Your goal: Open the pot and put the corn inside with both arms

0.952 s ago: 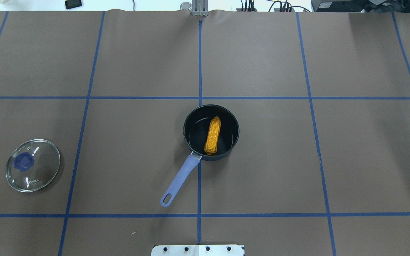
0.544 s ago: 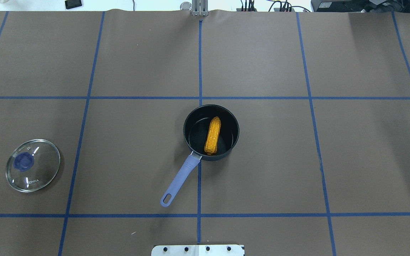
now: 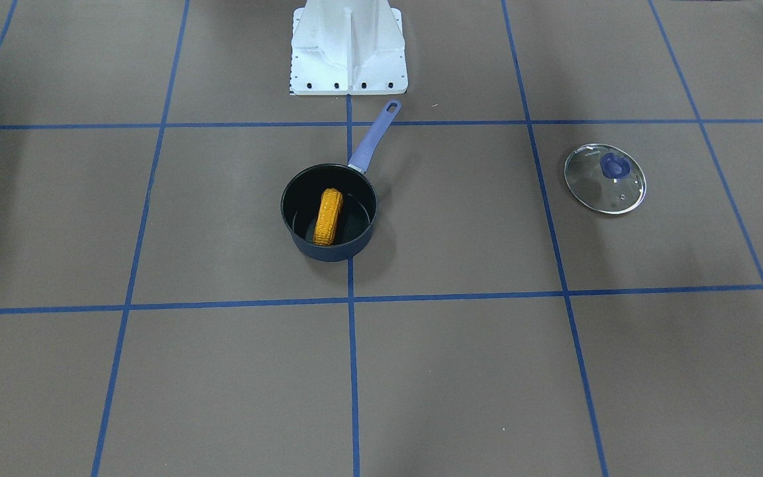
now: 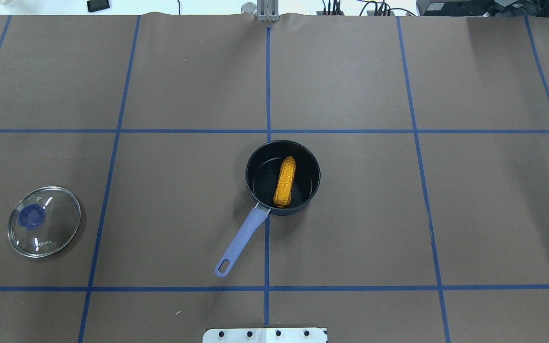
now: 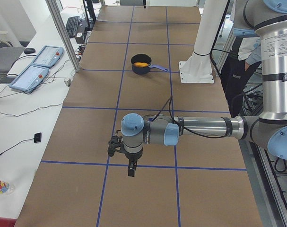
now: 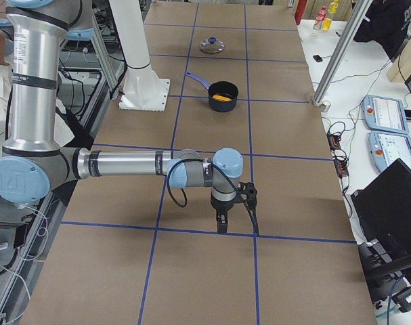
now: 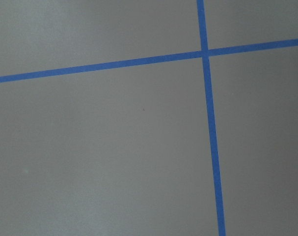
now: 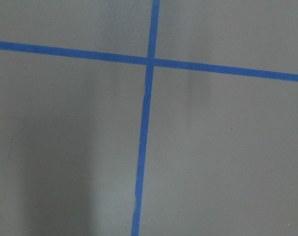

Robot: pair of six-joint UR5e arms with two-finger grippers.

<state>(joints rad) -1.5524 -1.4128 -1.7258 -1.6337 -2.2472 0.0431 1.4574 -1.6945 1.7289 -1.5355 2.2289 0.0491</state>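
The orange-yellow corn (image 4: 285,182) lies inside the open dark pot (image 4: 255,162) with a lilac handle (image 4: 238,243) at the table's middle; it also shows in the front view (image 3: 328,216). The glass lid (image 4: 44,221) with a blue knob lies flat on the table far to the right in the front view (image 3: 605,179). My left gripper (image 5: 130,166) shows only in the exterior left view, far from the pot; I cannot tell if it is open. My right gripper (image 6: 222,220) shows only in the exterior right view, also far off; I cannot tell its state.
The brown table cover carries a grid of blue tape lines (image 4: 268,85). The white base plate (image 3: 348,50) stands behind the pot's handle. Both wrist views show only bare cover and tape crossings. Pendants (image 5: 32,71) and cables lie on the side bench.
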